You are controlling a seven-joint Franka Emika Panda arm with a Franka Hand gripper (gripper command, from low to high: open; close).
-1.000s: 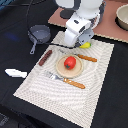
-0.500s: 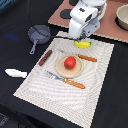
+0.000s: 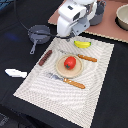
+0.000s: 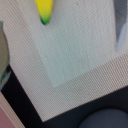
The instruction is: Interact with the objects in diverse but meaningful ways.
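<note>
Starting at the exterior view's left, you are looking at the white-and-blue fish-like piece (image 3: 16,73) lying on the dark table (image 3: 112,85), just off the edge of the woven placemat (image 3: 95,75). Above it the small grey frying pan (image 3: 38,34) is sitting on the dark surface too, its long handle pointing down toward the mat. Next, the brown sausage stick (image 3: 45,57) is lying near the mat's left edge. In the middle, the red tomato (image 3: 70,62) is resting on a round wooden plate (image 3: 61,70). A fork (image 3: 66,80) with an orange handle is lying just below the plate, and a knife (image 3: 82,57) with an orange handle just above it. The yellow banana (image 3: 82,44) is lying near the mat's far edge, and your arm's white gripper (image 3: 71,35) is hovering just beside it. You cannot tell whether the claw is apart or together, as its fingers are hidden. In the wrist view the banana's green tip (image 4: 45,12) is lying on the mat. At the far right, a bowl (image 3: 122,17) is sitting on a pinkish board (image 3: 107,30).
</note>
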